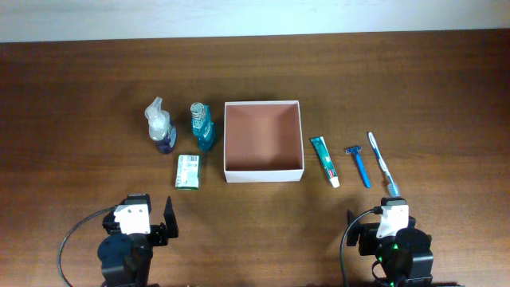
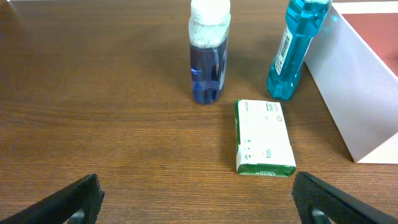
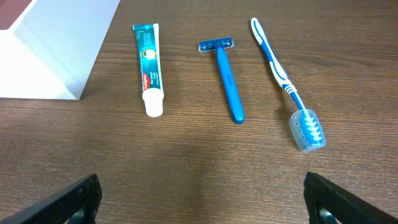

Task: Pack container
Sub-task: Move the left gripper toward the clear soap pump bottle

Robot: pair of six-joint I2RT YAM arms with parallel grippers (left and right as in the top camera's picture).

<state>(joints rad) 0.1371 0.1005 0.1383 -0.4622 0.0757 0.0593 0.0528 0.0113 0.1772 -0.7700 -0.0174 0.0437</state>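
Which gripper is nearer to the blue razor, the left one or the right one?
Right. The right gripper is open, and the blue razor lies just ahead of it. The left gripper is far off, on the other side of the container.

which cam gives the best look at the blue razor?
Right wrist: the razor lies whole and close, head and handle clear, between the toothpaste and toothbrush. Overhead shows it whole but tiny. Left wrist doesn't show it.

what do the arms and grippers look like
Black left arm and right arm, each with a white block and a black cable looping beside it; green light on the right. The left gripper and right gripper have black fingers.
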